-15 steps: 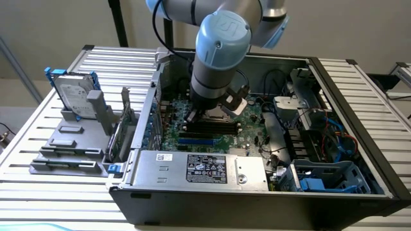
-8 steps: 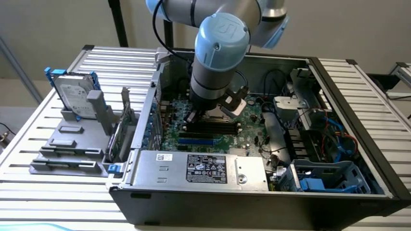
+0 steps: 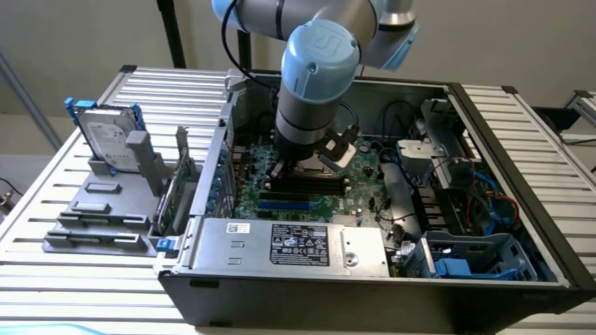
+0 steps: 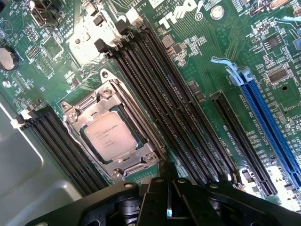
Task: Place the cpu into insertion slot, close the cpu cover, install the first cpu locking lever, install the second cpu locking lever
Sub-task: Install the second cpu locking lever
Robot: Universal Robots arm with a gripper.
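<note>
Table point(image 3: 65, 279): one, slatted metal, carrying everything else.
Computer case point(image 3: 521, 209): one, black, lying open on its side on the table.
Robot arm point(image 3: 312, 84): one, grey with blue caps, reaching down into the middle of the case in the exterior view.
Power supply point(image 3: 289, 244): one grey labelled box along the near edge of the case.
Motherboard point(image 4: 197, 61): one, green, flat in the case floor beneath the arm.
Hard drive point(image 3: 107, 139): one, standing upright in a grey holder point(image 3: 102, 209) outside the case, at the exterior view's left.
Blue slot point(image 4: 270, 127): one long blue connector on the board, far from the socket.
Memory slots point(image 4: 174, 113): four long black ones in the bank just beside the socket; a second black bank point(image 4: 61, 146) lies on its other side.
Socket point(image 4: 75, 117): one, metal-rimmed, between the two memory banks.
Cover point(image 4: 134, 160): one silvery frame, lying flat over the socket around the chip.
Chip point(image 4: 109, 136): one, pale square, seated in the socket, showing through the cover's opening.
Gripper point(image 4: 168, 197): one, black, fingers pressed together with nothing between them, poised above the board just beside the socket's corner.
</note>
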